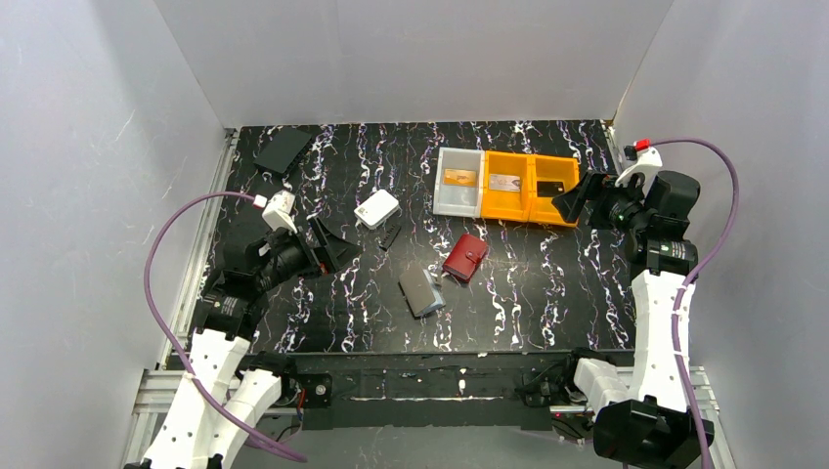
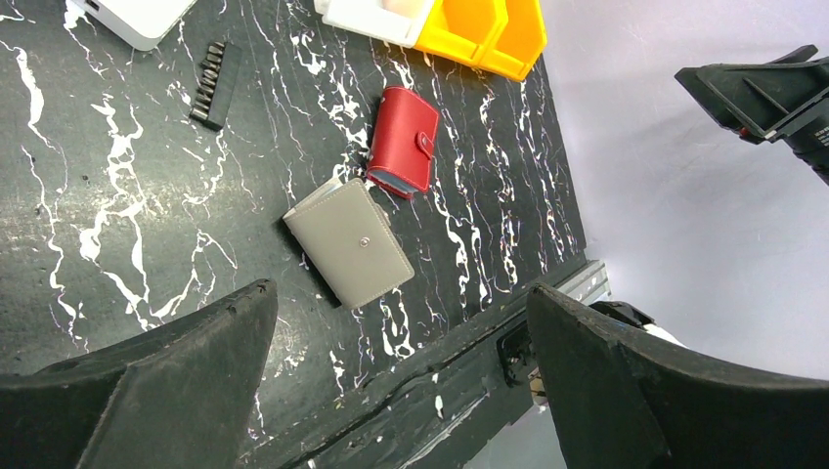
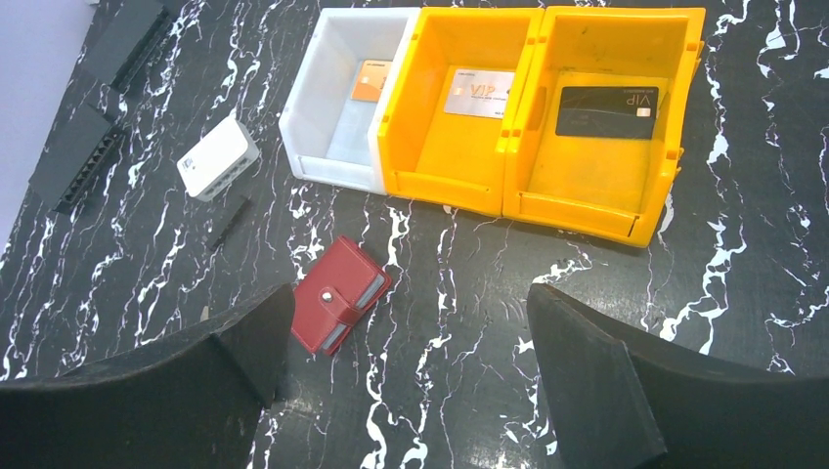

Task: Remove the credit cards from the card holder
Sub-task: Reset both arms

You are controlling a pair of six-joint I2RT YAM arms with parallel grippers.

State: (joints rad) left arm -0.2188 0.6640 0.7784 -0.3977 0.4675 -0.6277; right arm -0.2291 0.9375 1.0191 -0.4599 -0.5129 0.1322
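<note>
Left pincer point(image 2: 399, 291) spread wide, nothing in it, up off the bench point(image 2: 117, 195). Card holder point(image 2: 349, 242) lies flat & shut just ahead of it, approx centred btwn the two fingers, snap stud facing up. Red wallet point(image 2: 403, 140) sits just beyond the holder, farther from the pincer; corners nearly meet, can't tell if touching. Bit strip point(image 2: 215, 83) & white box point(image 2: 137, 15) lie farther out still.

Right pincer point(image 3: 411, 293) also wide, empty. Ahead of it, a row of 3 bins side by side: white bin point(image 3: 323, 156) w/ orange-brown card point(image 3: 371, 80), middle yellow bin point(image 3: 440, 186) w/ silvery-grey card point(image 3: 479, 93), end yellow bin point(image 3: 587, 210) w/ black card point(image 3: 606, 110). Each card lies flat on its bin floor, one per bin, all well apart from the card holder. The red wallet lies close by one finger of this pincer, nearer than the bins.
</note>
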